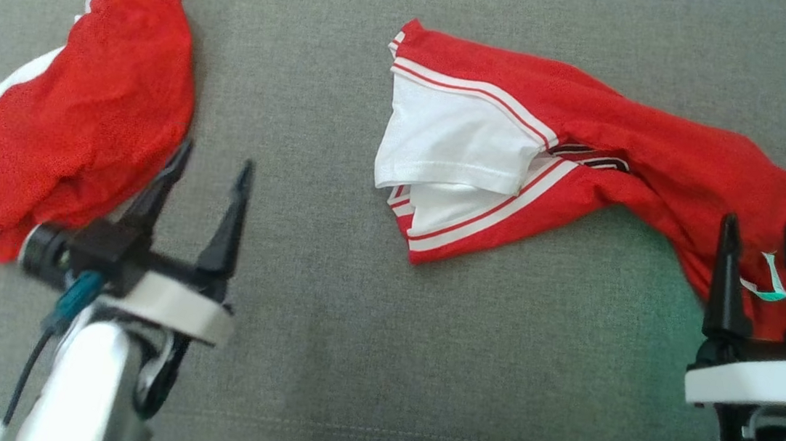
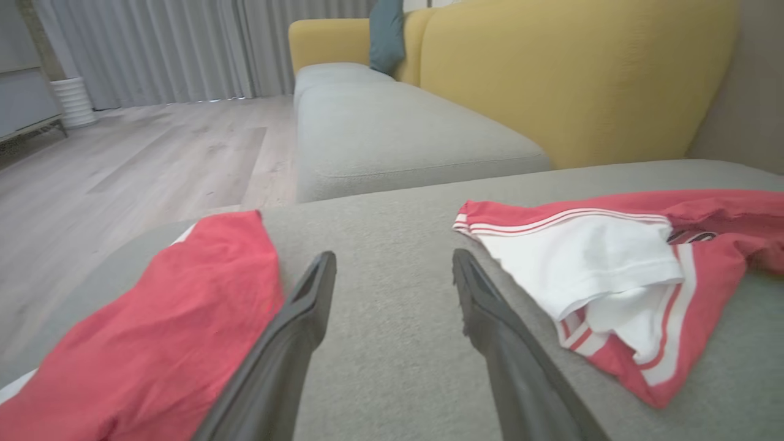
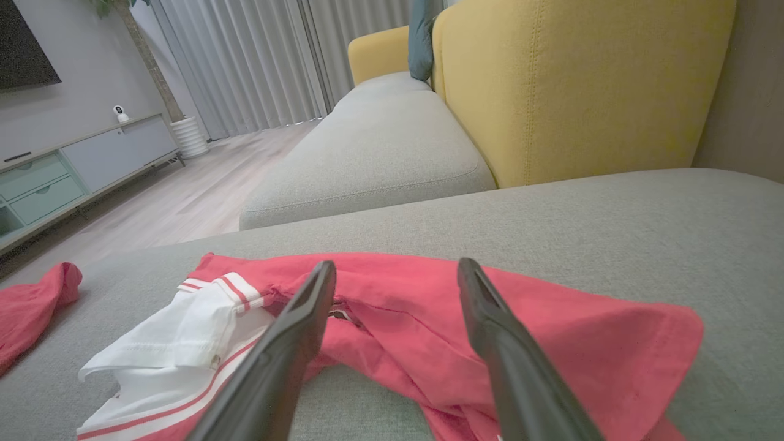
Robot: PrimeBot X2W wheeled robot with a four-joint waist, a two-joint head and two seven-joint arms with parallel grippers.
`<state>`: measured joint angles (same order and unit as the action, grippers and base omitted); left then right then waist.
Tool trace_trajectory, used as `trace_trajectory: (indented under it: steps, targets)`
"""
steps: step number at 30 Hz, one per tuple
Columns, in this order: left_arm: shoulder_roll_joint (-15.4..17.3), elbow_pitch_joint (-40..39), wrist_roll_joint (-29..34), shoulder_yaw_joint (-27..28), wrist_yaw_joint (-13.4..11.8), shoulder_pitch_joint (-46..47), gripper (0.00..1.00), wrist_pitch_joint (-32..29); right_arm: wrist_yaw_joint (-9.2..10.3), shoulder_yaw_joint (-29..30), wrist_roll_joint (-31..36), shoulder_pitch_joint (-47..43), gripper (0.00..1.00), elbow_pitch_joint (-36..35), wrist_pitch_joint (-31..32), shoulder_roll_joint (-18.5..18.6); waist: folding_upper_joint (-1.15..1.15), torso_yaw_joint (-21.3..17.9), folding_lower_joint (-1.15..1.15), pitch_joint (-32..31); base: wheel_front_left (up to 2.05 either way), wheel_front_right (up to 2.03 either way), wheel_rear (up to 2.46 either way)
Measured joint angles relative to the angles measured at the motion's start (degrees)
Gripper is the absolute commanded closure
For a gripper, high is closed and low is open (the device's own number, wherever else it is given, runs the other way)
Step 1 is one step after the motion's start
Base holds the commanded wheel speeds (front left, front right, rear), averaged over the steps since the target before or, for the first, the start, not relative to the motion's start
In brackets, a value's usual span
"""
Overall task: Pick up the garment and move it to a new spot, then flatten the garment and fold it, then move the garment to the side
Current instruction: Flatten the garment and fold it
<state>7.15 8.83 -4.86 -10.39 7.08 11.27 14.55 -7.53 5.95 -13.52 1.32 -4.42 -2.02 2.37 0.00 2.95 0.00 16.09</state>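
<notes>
A crumpled red garment with a white sleeve and white stripes lies across the centre and right of the grey cushion. My right gripper stands open over its lower right end, where a small white label shows between the fingers. In the right wrist view the red cloth lies under and beyond that open gripper. My left gripper is open over bare cushion, its left finger at the edge of a second, bunched red garment. The left wrist view has this gripper between both garments.
Bare grey cushion lies between the two garments and along the near edge. A yellow sofa backrest rises behind, with another grey seat beyond. Wooden floor drops off to the left, with a low cabinet and curtains further away.
</notes>
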Motion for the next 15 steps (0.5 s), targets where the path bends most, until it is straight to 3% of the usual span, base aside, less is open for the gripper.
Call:
trace_trajectory:
  steps: [7, 15]
  targets:
    - [0.0, 3.5, -5.6, -8.5, 0.1, 7.8, 0.0, -5.4, 0.0, -1.0, 0.0, 1.7, 0.0, 0.0, 0.0, 0.0, 0.0, -0.9, 0.0, 2.2, 0.0, 0.0, 0.0]
    - [2.2, 6.9, -17.2, -17.0, 0.4, 16.1, 0.0, -14.6, 0.0, -2.1, 0.0, 3.1, 0.0, 0.0, -0.1, 0.0, 0.0, -2.3, 0.0, 4.9, 0.0, 0.0, 0.0]
